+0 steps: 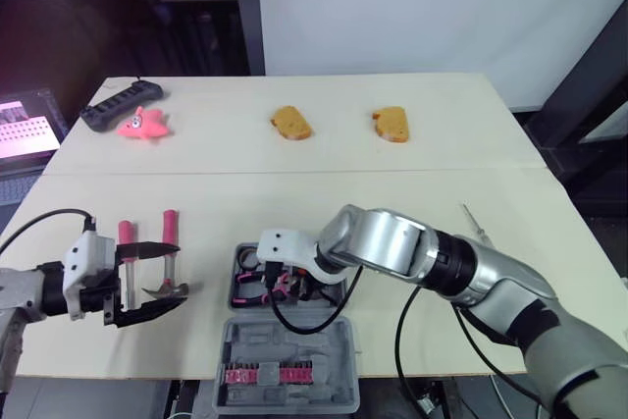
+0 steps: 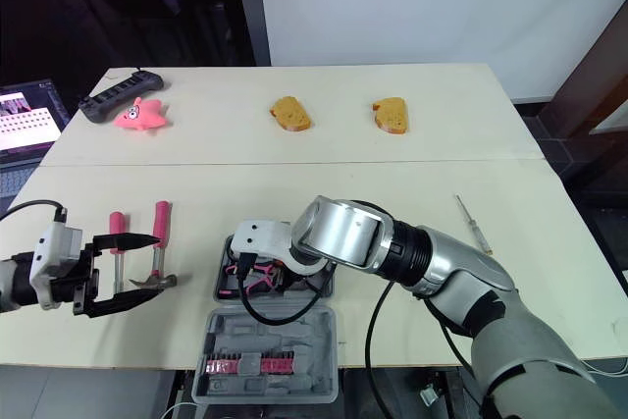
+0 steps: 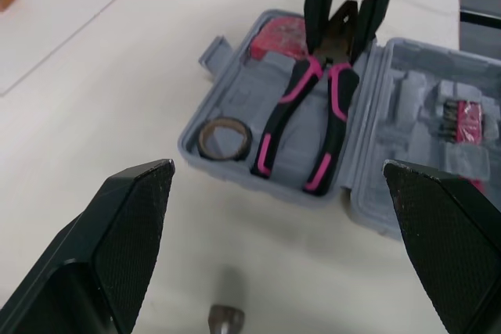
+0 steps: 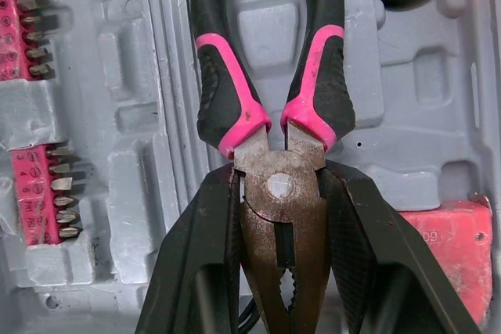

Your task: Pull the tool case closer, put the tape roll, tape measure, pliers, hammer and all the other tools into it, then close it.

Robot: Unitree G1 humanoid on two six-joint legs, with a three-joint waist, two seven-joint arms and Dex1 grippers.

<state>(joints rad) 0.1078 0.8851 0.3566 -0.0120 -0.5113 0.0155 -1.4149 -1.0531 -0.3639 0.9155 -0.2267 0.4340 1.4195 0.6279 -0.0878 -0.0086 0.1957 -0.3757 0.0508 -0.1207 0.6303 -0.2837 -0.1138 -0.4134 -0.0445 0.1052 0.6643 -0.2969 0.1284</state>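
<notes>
The grey tool case (image 1: 287,394) lies open at the table's front edge, its lid toward me. In its tray lie a tape roll (image 3: 223,137) and a red tape measure (image 3: 282,37). My right gripper (image 1: 294,282) is shut on the head of the pink-and-black pliers (image 4: 270,115), which rest in their slot in the tray. Left of the case, a pink-handled hammer (image 1: 169,242) and a pink-handled screwdriver (image 1: 126,242) lie on the table. My left gripper (image 1: 152,282) hangs open over the hammer's head (image 3: 227,320), with nothing between its fingers.
A slim screwdriver (image 1: 474,220) lies at the right of the table. Pink bit holders (image 1: 263,373) sit in the case lid. At the back are a black power strip (image 1: 120,103), a pink starfish toy (image 1: 144,125) and two bread pieces (image 1: 291,123), (image 1: 391,125).
</notes>
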